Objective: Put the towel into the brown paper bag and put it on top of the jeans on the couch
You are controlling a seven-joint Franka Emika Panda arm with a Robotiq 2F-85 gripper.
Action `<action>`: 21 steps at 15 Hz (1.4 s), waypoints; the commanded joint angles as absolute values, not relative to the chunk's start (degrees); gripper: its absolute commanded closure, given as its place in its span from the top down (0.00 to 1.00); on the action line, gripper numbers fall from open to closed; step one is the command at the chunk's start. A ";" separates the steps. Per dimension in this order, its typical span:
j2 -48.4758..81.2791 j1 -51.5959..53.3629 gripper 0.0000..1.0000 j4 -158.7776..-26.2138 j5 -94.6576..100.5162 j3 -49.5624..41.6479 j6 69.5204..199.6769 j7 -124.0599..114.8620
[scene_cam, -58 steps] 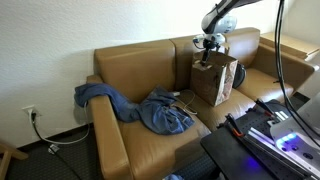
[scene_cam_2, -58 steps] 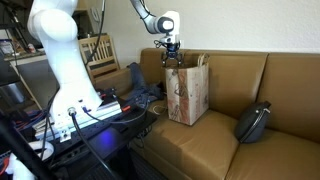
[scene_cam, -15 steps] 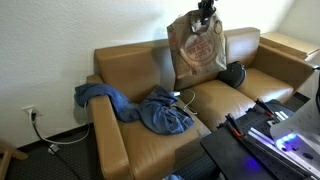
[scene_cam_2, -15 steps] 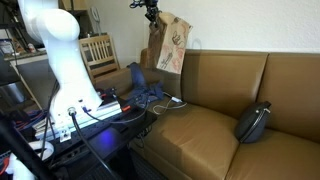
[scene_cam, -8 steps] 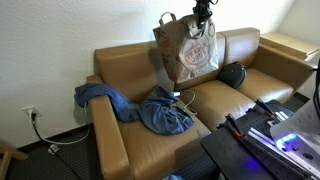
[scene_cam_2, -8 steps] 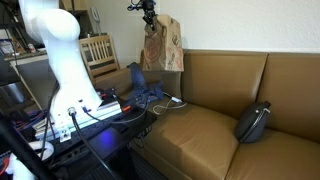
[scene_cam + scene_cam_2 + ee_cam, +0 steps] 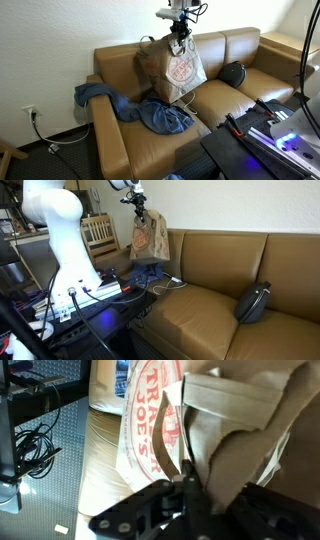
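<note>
The brown paper bag [image 7: 173, 68] with red print hangs in the air above the couch's left seat, swung aslant. My gripper [image 7: 180, 31] is shut on its handle at the top. In an exterior view the bag [image 7: 150, 238] dangles under the gripper [image 7: 136, 209] beside the white robot base. The wrist view looks down on the bag [image 7: 150, 405], with its handle strap [image 7: 185, 445] pinched between my gripper's [image 7: 188, 472] jaws. The blue jeans [image 7: 150, 110] lie crumpled on the left seat and armrest, below and left of the bag. The towel does not show.
The brown couch [image 7: 225, 95] fills the middle of the scene. A black rounded object [image 7: 232, 73] rests on its right seat, also seen as the black object [image 7: 252, 302]. A cable lies on the floor by the wall [image 7: 45, 135]. Dark equipment [image 7: 260, 135] stands in front.
The bag, hanging from my gripper, has travelled left along the couch back and been lifted higher, from the middle cushion to above the jeans. It swings as it moves.
</note>
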State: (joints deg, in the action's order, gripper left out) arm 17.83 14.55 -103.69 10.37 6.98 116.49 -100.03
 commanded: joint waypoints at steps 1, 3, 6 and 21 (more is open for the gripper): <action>20.67 16.62 0.00 -97.83 11.45 7.04 118.30 -98.34; 21.10 17.83 0.00 -96.65 10.96 7.10 122.53 -99.29; 21.02 17.32 0.00 -96.60 5.59 8.53 129.80 -96.32; 30.14 20.66 0.00 -93.43 -1.67 7.06 142.51 -91.83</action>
